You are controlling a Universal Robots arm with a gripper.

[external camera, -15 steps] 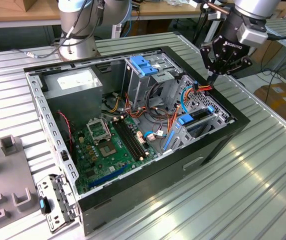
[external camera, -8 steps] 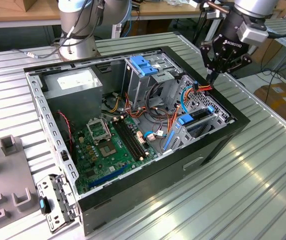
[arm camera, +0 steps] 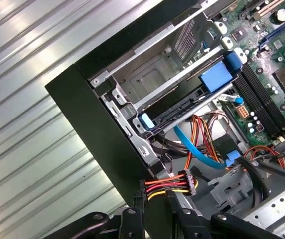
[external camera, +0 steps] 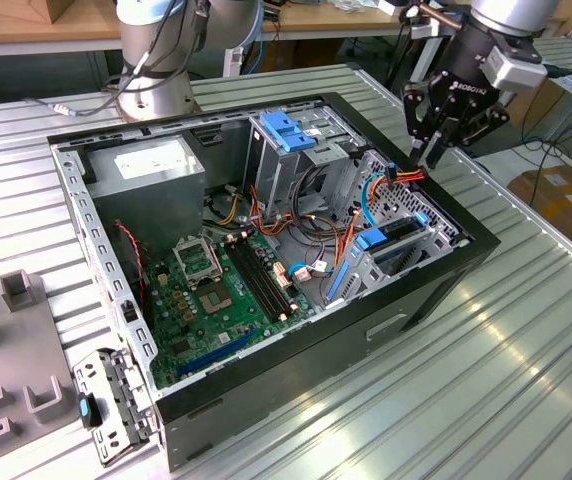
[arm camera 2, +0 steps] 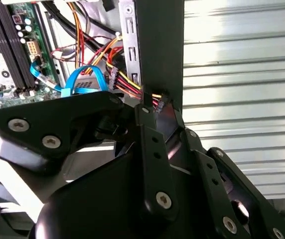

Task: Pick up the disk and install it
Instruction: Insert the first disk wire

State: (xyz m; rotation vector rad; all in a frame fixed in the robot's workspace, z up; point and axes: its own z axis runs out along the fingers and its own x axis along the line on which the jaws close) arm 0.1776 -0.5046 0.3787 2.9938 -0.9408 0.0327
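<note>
light: bright, even, probably overhead | glare: white streaks on ribbed table [arm camera 2: 232, 30] in both wrist views | shadow: soft inside case [external camera: 296, 385] | gripper [arm camera 2: 150, 105]: underexposed, nearly black

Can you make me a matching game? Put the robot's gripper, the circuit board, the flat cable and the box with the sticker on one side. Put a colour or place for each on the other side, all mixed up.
Things:
1. gripper
2. circuit board
3. flat cable
4. box with the sticker

Colours and places:
a. blue
b. above the computer case edge, at the exterior view's right
c. grey, inside the case at the exterior view's left
d. green, on the case floor

Pairs: 1-b, 2-d, 3-a, 4-c
</note>
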